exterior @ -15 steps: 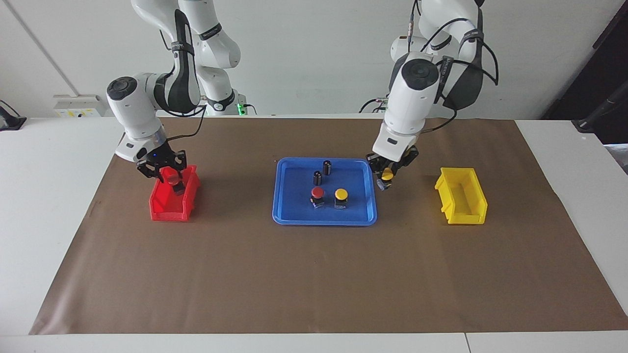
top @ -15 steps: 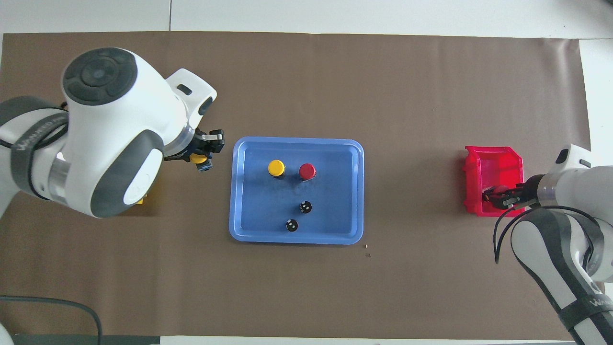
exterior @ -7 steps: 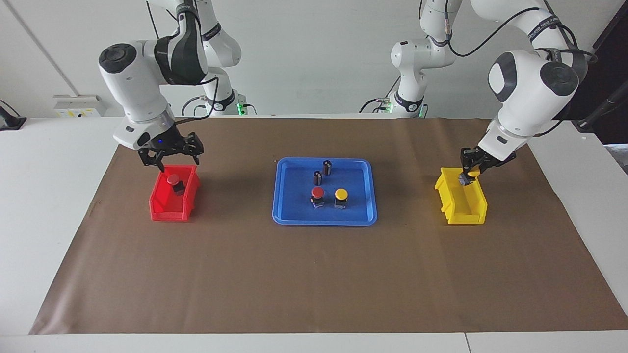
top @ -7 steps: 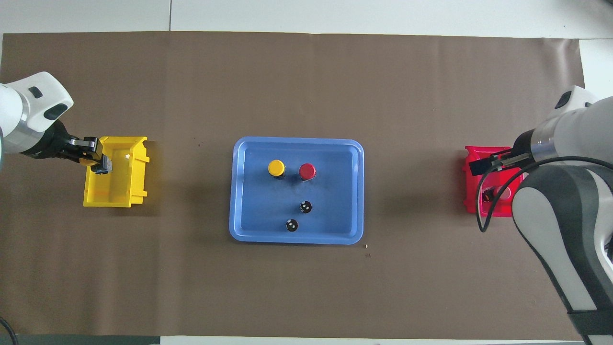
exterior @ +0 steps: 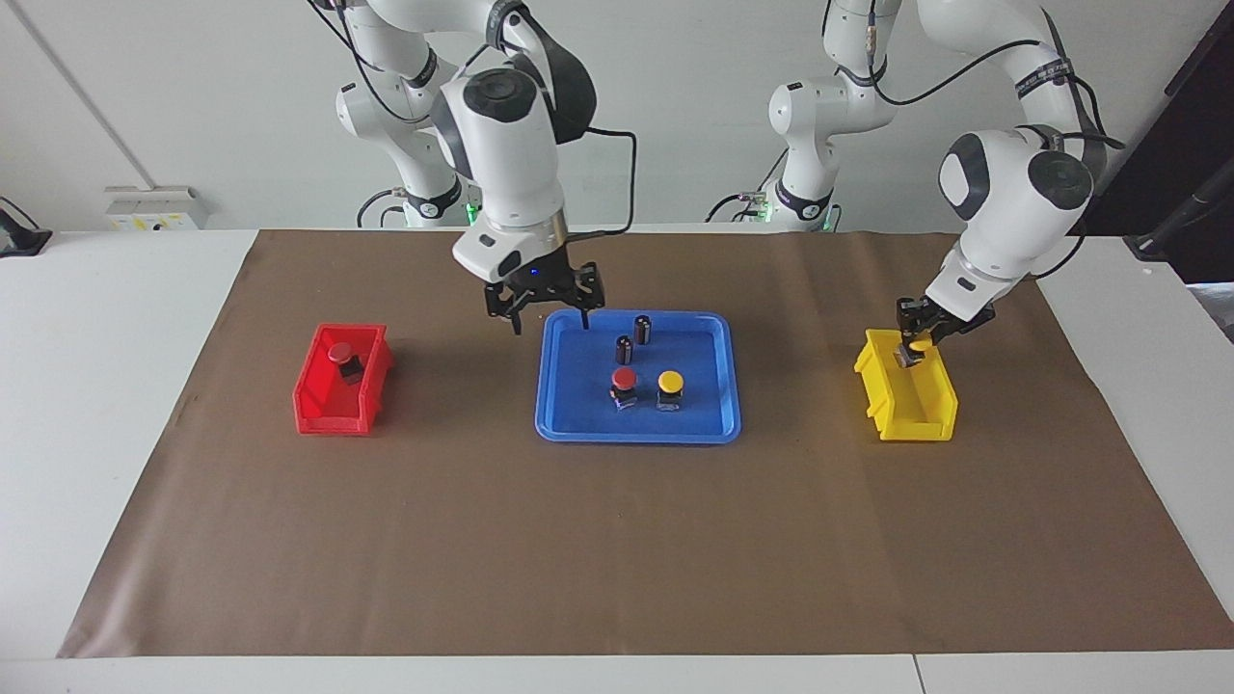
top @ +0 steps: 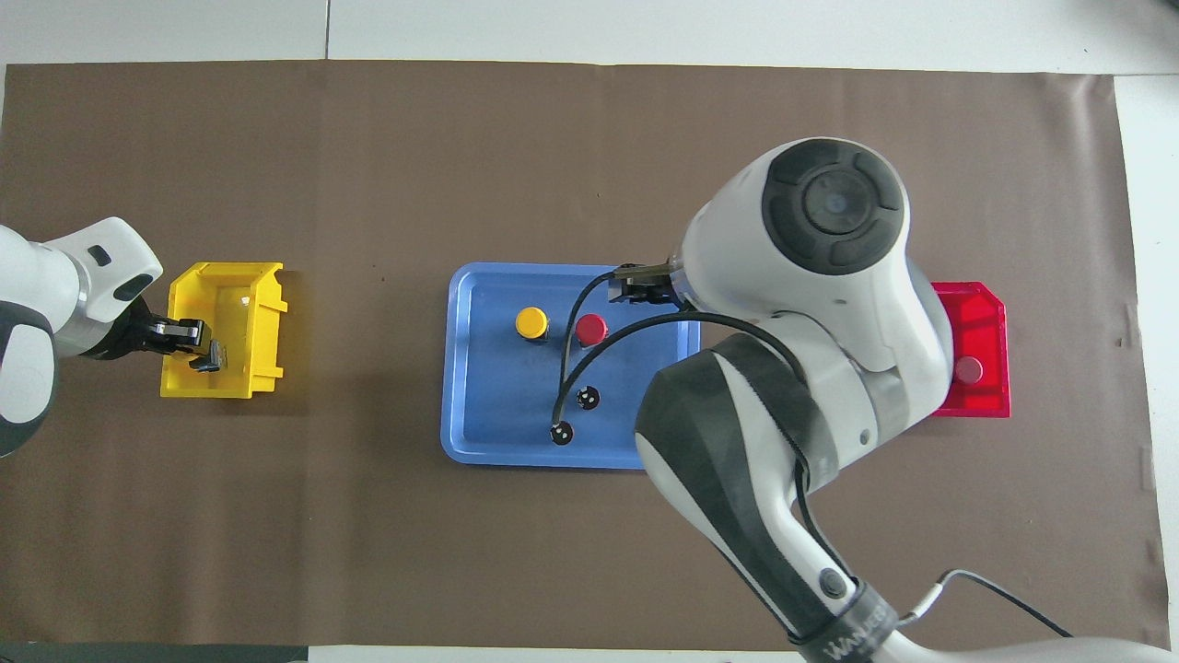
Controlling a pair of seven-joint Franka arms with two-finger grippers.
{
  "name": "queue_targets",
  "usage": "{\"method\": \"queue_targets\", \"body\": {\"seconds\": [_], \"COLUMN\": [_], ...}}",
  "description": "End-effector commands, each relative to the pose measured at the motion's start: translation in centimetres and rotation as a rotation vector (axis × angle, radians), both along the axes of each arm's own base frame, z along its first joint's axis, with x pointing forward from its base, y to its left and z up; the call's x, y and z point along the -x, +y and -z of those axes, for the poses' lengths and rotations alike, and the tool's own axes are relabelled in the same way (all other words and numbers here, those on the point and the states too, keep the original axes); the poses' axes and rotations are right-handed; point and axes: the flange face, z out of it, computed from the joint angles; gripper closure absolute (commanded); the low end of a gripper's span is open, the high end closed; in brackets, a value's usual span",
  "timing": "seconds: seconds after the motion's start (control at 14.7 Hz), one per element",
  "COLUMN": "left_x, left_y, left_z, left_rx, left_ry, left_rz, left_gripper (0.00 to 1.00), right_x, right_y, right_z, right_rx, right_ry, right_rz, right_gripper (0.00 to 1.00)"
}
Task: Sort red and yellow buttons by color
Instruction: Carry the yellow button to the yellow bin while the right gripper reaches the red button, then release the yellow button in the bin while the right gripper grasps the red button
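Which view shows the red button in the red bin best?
The facing view: the red button shows clearly inside the red bin, red cap on its dark body, nothing in front. In the overhead view, the right arm covers the left part of the bin; the button's cap is only faintly visible.

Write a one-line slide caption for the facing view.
Left gripper holds a yellow button over the yellow bin; right gripper, open, hangs at the blue tray.

White table (exterior: 116, 386) under a brown paper sheet (exterior: 617, 549), plain white wall (exterior: 675, 96), evenly lit.
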Motion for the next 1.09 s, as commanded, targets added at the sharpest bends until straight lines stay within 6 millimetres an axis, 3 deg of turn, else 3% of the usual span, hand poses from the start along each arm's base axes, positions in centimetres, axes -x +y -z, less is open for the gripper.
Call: {"method": "queue_targets", "body": {"seconds": [0.0, 0.07, 0.27, 0.41, 0.48, 0.68, 0.82, 0.88, 0.95, 1.02], "left_x": [1.2, 1.2, 0.9, 0.8, 0.8, 0.4, -0.4, -1.3, -1.8, -2.3], "left_y": [0.2, 0.2, 0.2, 0.2, 0.2, 0.2, 0.0, 0.0, 0.1, 0.0], "left_z": [2.1, 2.8, 3.4, 3.8, 3.8, 3.2, 2.1, 0.1, -2.4, -5.9], "left_rx": [0.011, 0.012, 0.014, 0.015, 0.014, 0.015, 0.015, 0.015, 0.014, 0.012], "left_ry": [-0.034, -0.032, -0.041, -0.037, -0.032, -0.034, -0.038, -0.037, -0.023, -0.028], "left_rz": [0.005, 0.007, 0.007, 0.007, 0.006, 0.003, 0.002, 0.003, 0.007, 0.012], "left_gripper": [0.98, 0.93, 0.79, 0.38, 0.28, 0.23, 0.22, 0.14, 0.02, 0.00], "right_x": [-0.6, -0.1, 1.0, 1.5, 1.8, 1.8, 2.0, 2.2, 2.2, 1.9], "right_y": [4.0, 4.2, 4.4, 4.1, 4.1, 3.9, 4.0, 3.9, 3.8, 3.7], "right_z": [5.2, 6.8, 8.9, 10.3, 11.2, 11.5, 12.0, 12.5, 12.4, 12.4], "right_rx": [0.060, 0.081, 0.093, 0.085, 0.080, 0.078, 0.074, 0.075, 0.075, 0.073], "right_ry": [-0.019, -0.005, 0.009, 0.001, -0.003, -0.005, -0.006, -0.005, -0.005, -0.007], "right_rz": [0.010, 0.001, -0.015, -0.018, -0.021, -0.019, -0.022, -0.023, -0.023, -0.020], "right_gripper": [0.00, 0.00, 0.00, 0.06, 0.11, 0.20, 0.26, 0.30, 0.43, 0.64]}}
